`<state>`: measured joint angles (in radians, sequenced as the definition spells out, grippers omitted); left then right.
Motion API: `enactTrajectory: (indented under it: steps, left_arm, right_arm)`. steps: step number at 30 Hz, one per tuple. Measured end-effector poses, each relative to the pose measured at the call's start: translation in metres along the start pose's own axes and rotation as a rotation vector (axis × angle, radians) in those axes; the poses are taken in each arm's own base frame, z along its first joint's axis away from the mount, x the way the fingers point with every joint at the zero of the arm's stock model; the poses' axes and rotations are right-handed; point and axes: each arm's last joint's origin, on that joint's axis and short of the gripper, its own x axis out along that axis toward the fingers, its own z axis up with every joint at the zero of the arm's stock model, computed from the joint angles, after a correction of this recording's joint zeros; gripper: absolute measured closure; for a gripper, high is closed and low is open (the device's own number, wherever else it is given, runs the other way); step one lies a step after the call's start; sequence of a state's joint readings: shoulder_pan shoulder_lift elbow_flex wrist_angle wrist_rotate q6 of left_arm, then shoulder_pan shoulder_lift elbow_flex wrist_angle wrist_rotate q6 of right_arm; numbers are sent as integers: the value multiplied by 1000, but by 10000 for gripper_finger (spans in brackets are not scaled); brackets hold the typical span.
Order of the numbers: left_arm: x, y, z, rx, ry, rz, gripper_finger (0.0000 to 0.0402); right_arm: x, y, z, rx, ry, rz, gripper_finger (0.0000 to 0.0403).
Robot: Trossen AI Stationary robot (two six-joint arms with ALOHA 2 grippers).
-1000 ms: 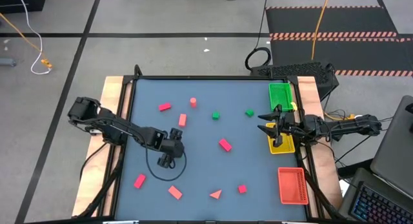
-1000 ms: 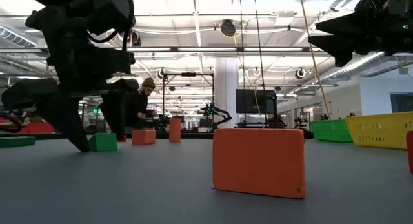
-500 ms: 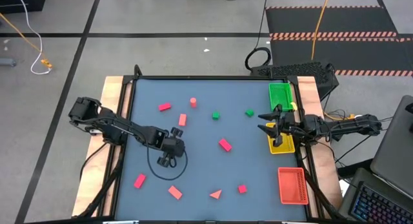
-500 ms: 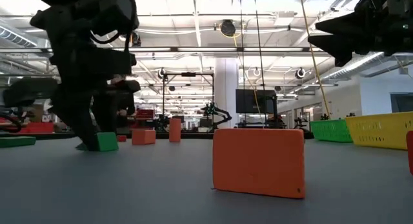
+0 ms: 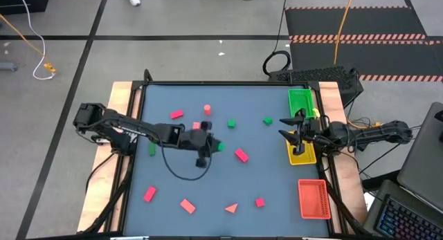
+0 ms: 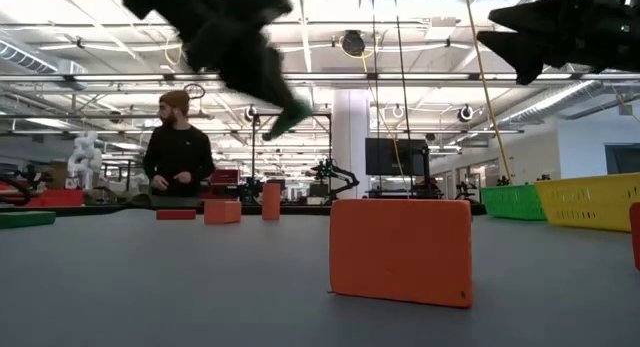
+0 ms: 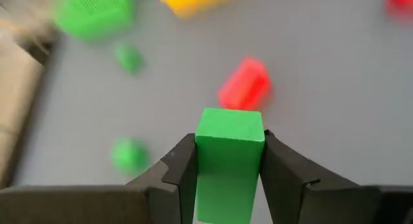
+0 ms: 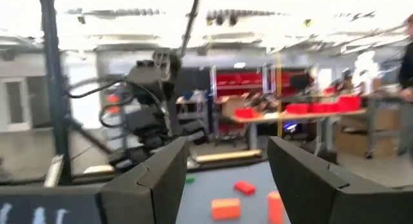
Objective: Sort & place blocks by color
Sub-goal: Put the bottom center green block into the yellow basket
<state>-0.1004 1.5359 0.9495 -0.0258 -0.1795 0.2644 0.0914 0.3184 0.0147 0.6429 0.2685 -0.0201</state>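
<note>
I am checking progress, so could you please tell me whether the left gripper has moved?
Yes. The left gripper, holding a green block, moved toward the green tray.

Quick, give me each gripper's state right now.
Left gripper: shut on a green block, lifted above mid-table.
Right gripper: open, holding nothing, hovering by the yellow tray.

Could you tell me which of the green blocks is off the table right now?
The green block clamped in the left pincer; the other three green blocks lie on the table.
</note>
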Motion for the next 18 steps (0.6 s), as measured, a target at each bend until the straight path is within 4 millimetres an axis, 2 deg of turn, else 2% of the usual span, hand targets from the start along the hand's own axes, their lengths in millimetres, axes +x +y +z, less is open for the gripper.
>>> enactTrajectory:
  steps: [5,8,13,15,18]
  left_arm:
    - [-3,23,27,-121,-322,78,273]
    - [-7,30,38,-182,-468,82,273]
    - [-9,31,43,-191,-530,94,273]
    - [-11,31,44,-211,-553,86,273]
    - [-13,33,48,-279,-603,53,273]
  right_arm:
    - [3,0,2,-11,-31,-20,193]
    - [5,1,4,-3,-56,-19,193]
    - [10,2,4,-7,-72,-17,193]
    - [13,4,-2,-52,-21,13,193]
    - [24,8,3,-133,-10,42,193]
